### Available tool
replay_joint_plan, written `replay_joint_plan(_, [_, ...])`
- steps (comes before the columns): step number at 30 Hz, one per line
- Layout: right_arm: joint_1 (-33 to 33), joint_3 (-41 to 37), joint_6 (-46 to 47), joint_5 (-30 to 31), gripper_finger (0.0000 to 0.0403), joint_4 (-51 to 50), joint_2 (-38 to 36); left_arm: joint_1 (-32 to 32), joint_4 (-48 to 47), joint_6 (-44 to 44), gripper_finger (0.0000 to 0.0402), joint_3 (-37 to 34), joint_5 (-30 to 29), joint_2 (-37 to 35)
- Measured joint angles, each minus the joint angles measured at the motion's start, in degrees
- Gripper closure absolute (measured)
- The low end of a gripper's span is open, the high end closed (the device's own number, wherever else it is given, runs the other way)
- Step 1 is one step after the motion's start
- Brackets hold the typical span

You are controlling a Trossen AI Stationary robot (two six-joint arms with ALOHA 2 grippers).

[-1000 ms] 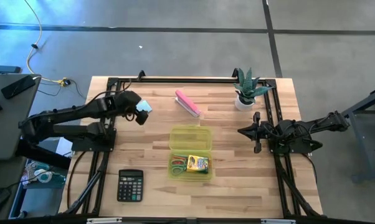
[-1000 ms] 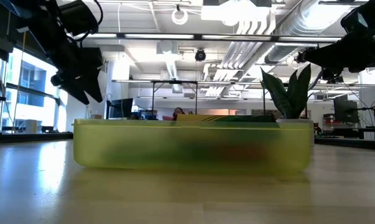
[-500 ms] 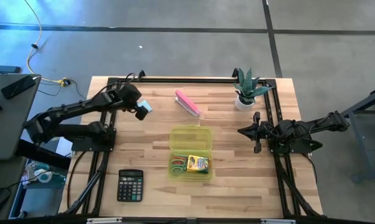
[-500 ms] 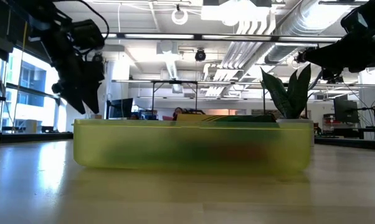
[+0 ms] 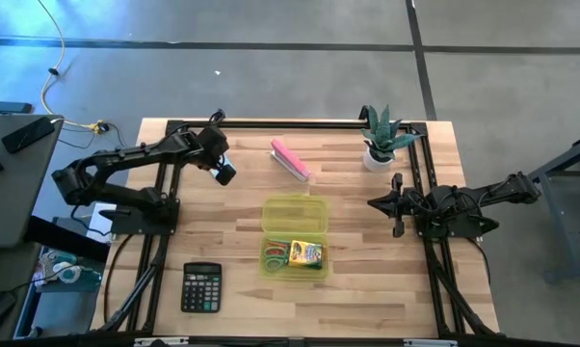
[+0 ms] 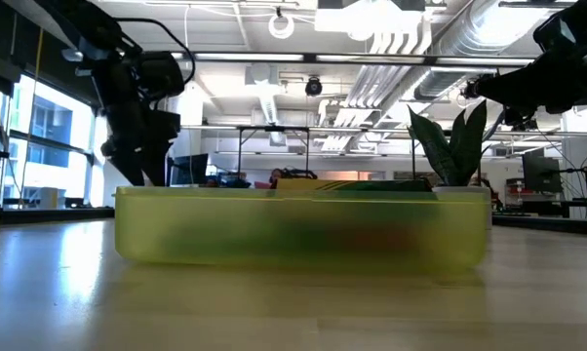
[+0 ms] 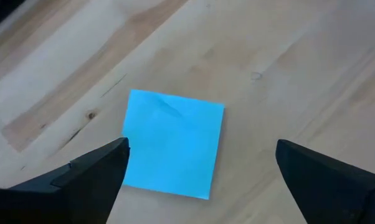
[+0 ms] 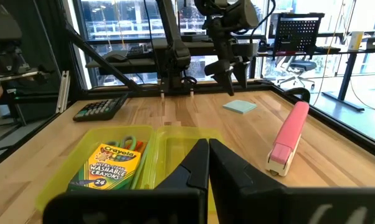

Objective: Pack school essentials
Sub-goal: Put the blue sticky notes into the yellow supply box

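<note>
The crayon box [image 5: 306, 253] and scissors [image 5: 275, 256] lie in the yellow case [image 5: 295, 216]. The note pad [image 7: 172, 143] remains on the table [image 5: 367, 289] at ten o'clock of the case, under the left gripper [image 7: 200, 168], whose fingers stand apart.

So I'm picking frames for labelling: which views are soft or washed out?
Low view: the yellow case fills the foreground, blurred, its contents just smears. Left wrist view: the blue pad is sharp, the dark fingers soft. High view: even light, a blue cast on the floor at left.
</note>
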Motion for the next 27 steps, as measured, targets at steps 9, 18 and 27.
replay_joint_plan(9, [0.00, 0.00, 0.00, 0.00, 0.0402, -0.01, 0.00, 3.59, -0.05, 3.05, 0.0002, 0.00, 2.86, 1.77])
replay_joint_plan(18, [0.00, 0.00, 0.00, 0.00, 0.0402, -0.02, 0.00, 4.65, -0.05, 5.41, 0.0002, -0.20, 2.37, 2.27])
replay_joint_plan(27, [0.00, 0.00, 0.00, 0.00, 0.0402, 0.00, 0.00, 4.60, 1.47, 4.45, 0.0002, -0.26, 1.46, 7.67])
